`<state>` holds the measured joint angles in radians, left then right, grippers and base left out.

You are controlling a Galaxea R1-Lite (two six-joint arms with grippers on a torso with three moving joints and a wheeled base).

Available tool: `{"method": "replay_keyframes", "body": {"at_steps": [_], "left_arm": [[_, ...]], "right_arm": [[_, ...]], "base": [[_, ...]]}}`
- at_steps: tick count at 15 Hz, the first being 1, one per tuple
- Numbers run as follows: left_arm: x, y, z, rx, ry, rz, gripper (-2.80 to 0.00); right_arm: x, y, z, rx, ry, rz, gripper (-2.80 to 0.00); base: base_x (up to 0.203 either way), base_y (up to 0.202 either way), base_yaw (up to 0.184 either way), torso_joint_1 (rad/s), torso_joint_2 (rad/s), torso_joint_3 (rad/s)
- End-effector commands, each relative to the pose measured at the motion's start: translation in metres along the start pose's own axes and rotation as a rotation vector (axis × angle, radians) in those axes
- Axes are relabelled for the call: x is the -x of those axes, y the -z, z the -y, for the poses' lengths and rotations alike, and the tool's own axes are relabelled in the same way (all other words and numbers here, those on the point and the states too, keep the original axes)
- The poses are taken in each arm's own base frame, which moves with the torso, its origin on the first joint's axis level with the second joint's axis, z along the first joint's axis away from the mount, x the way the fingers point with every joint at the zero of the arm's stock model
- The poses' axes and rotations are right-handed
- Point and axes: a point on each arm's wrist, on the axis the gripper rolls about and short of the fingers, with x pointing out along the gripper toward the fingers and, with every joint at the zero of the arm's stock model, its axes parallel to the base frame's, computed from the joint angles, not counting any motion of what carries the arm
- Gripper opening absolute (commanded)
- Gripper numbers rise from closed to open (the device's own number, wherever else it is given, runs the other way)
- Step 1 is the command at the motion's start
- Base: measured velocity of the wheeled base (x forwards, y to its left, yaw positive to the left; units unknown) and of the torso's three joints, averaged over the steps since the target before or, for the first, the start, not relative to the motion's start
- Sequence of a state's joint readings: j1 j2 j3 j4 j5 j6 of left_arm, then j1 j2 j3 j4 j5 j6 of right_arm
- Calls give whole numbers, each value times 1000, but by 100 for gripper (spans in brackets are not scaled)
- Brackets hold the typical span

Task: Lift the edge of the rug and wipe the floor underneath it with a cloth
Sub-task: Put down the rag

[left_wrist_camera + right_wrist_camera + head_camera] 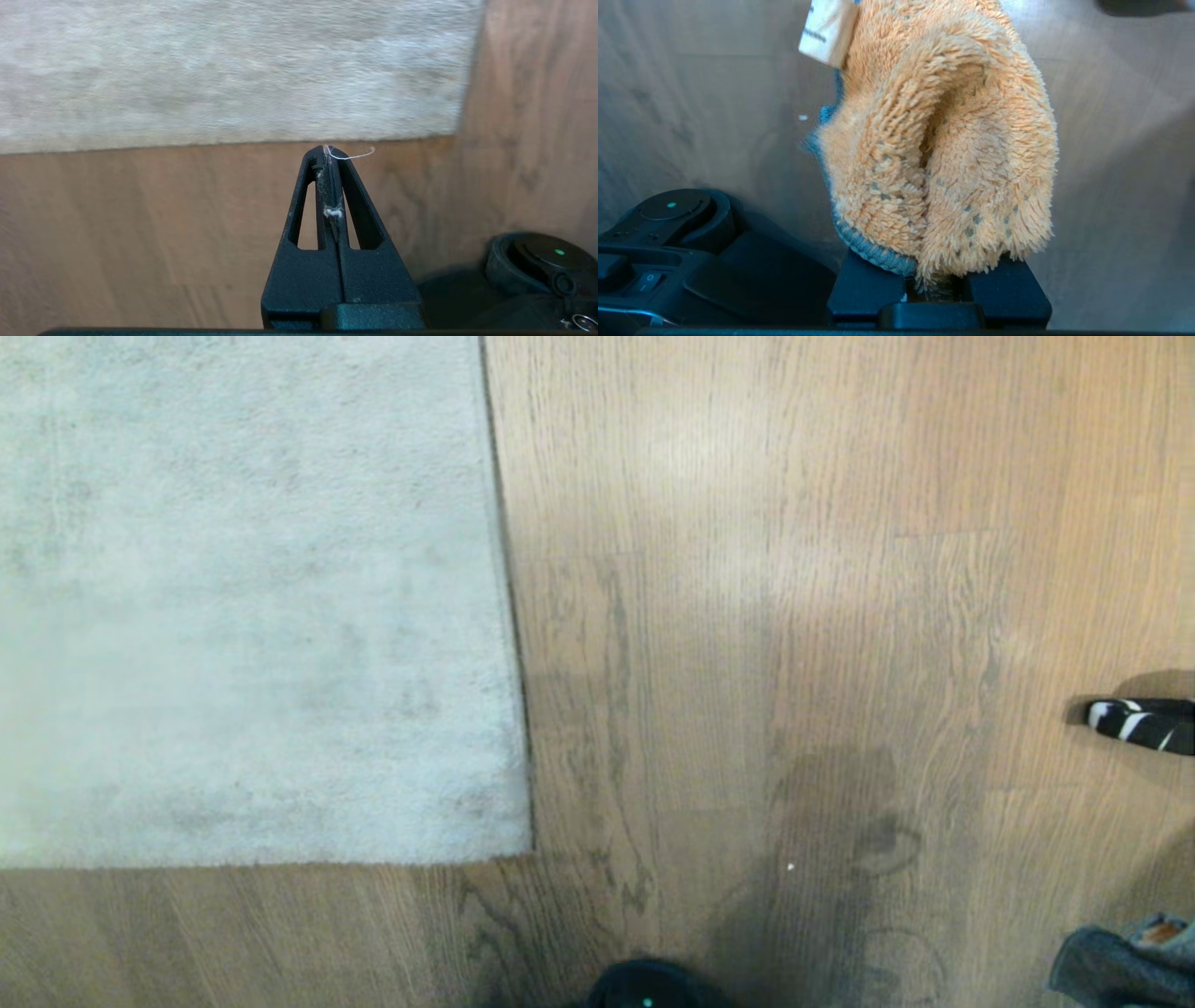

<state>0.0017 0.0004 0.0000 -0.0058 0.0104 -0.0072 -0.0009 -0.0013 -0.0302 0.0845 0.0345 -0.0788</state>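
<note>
Closest to the lens is the robot's own dark base (649,989), poking in at the bottom of the head view. Going from the left, the pale grey rug lies flat, its near border and square corner, the rug edge (523,845), resting fully on the floor (747,616). In its wrist view the left gripper (332,151) hangs over bare planks just short of that border, jaws pressed together on nothing but a stray thread and some fluff. Further right, the right gripper (936,275) has its jaws nipped onto the cloth (943,140), orange pile bunched upward, white tag showing; in the head view that cloth peeks in at the lower right corner. A striped black-and-white object (1139,723) lies on the planks at the far right. As I judge it, only the cloth is in hand: lifting the edge and wiping beneath are both left to do.
</note>
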Motion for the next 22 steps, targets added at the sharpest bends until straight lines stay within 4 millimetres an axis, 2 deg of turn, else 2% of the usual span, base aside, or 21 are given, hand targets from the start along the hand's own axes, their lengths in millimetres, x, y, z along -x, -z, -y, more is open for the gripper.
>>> {"method": "replay_keyframes", "body": {"at_steps": [1,8,22], "left_arm": [[0,0,0,2,0,1,-280],[0,0,0,2,0,1,-280],[0,0,0,2,0,-1,-280]], "right_arm": [[0,0,0,1,-2,-2,-280],[0,0,0,1,-3,-2,-280],[0,0,0,33,-1,-12,-280]], "base": [[0,-202,0,2,4,-1],[0,-161,1,2,3,3],[0,0,0,0,0,0]]}}
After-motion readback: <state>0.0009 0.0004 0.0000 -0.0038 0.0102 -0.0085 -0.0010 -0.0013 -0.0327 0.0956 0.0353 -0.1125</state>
